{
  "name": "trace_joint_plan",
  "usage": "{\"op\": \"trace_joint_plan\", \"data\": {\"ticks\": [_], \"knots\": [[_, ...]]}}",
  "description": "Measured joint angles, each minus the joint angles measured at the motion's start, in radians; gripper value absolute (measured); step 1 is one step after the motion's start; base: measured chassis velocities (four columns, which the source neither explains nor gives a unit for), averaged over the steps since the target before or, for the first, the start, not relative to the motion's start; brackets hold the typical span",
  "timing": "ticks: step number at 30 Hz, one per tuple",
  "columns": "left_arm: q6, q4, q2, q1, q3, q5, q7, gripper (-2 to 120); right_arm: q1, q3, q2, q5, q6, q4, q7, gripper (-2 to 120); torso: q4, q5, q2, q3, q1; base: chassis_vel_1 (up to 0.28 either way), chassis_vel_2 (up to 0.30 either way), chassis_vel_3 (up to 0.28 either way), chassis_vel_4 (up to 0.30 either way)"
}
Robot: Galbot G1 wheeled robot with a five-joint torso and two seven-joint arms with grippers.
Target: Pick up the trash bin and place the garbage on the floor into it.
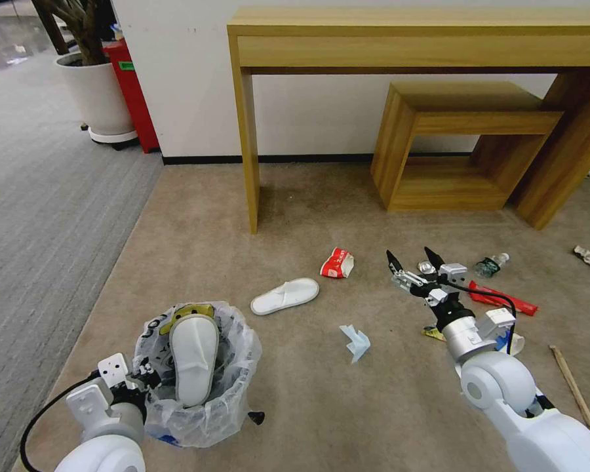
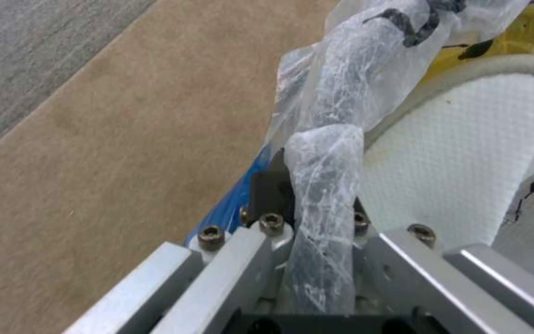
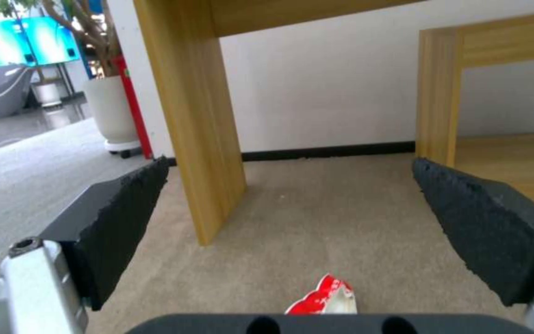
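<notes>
White slipper [image 1: 285, 295], red-and-white carton [image 1: 337, 263], beige carpet [image 1: 308, 406], translucent white bag with dark letters [image 1: 233, 367].

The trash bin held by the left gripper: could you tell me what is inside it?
Inside the trash bin, gripped at its rim by the left gripper, a white slipper stands on end against something yellow. Anything beneath them is hidden by the crinkled bag.

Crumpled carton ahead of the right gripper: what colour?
Red and white carton, clearest in the head view.

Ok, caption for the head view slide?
Left pincer grips bin holding one slipper; open right pincer hovers over litter.
</notes>
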Motion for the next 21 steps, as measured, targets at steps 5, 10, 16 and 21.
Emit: {"op": "trace_joint_plan", "data": {"ticks": [5,10,16,21], "knots": [[-0.002,0.001,-0.001,0.0,0.0,0.002,0.003,1,0.003,-0.013,0.0,-0.014,-0.001,-0.004,0.017,100,-0.0001,0.0001,0.0,0.0,0.0,-0.101,0.087,0.1,-0.093],[-0.002,0.005,-0.003,-0.002,0.0,0.005,0.003,1,0.001,-0.024,-0.004,-0.023,-0.049,0.005,0.084,100,0.0001,0.0001,0.0,0.0,0.0,-0.061,0.058,0.081,-0.058],[-0.004,0.016,-0.005,-0.008,0.001,0.008,0.004,1,-0.018,-0.039,-0.028,0.11,-0.422,0.095,0.333,100,-0.0001,-0.0001,0.0,0.0,0.0,0.0,0.0,0.0,0.0],[-0.006,0.021,-0.006,-0.013,0.001,0.009,0.005,1,-0.017,-0.065,-0.037,0.163,-0.613,0.096,0.442,100,-0.0001,0.0,0.0,0.0,0.0,0.0,0.0,0.0,0.0]]}}
